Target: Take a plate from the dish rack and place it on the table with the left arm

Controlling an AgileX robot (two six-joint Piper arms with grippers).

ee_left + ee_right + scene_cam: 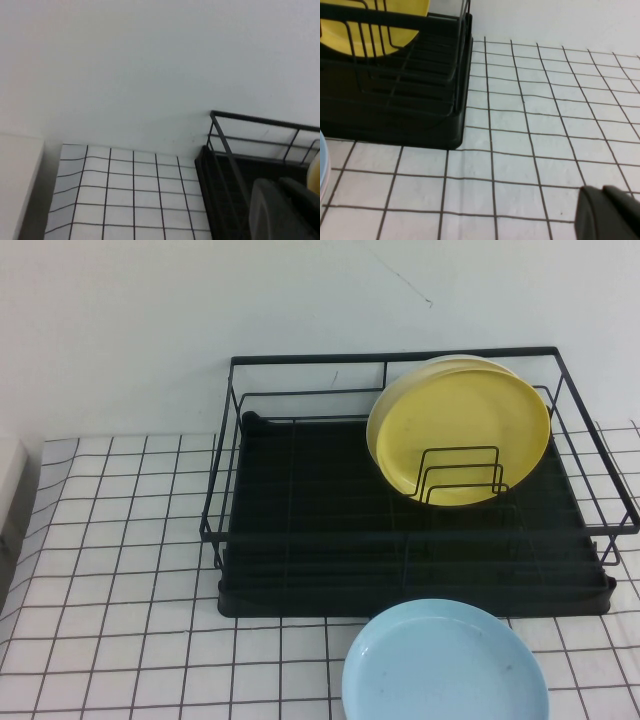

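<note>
The yellow plate (460,430) stands on edge in the back right of the black wire dish rack (300,540), leaning behind the upright wire dividers. A paler plate's rim shows just behind it. Neither arm shows in the high view. In the left wrist view my left gripper (280,200) is shut and empty, in front of the rack, with a sliver of the yellow plate (315,172) beyond it. In the right wrist view my right gripper (605,210) is shut and empty over the table (520,125), to the right of the rack (395,110) and the plate (375,30).
A light blue plate (445,665) lies flat on the table (110,540) in front of the rack; its edge shows in the right wrist view (322,160). A white block (10,480) sits at the table's left edge. A white wall stands behind the rack.
</note>
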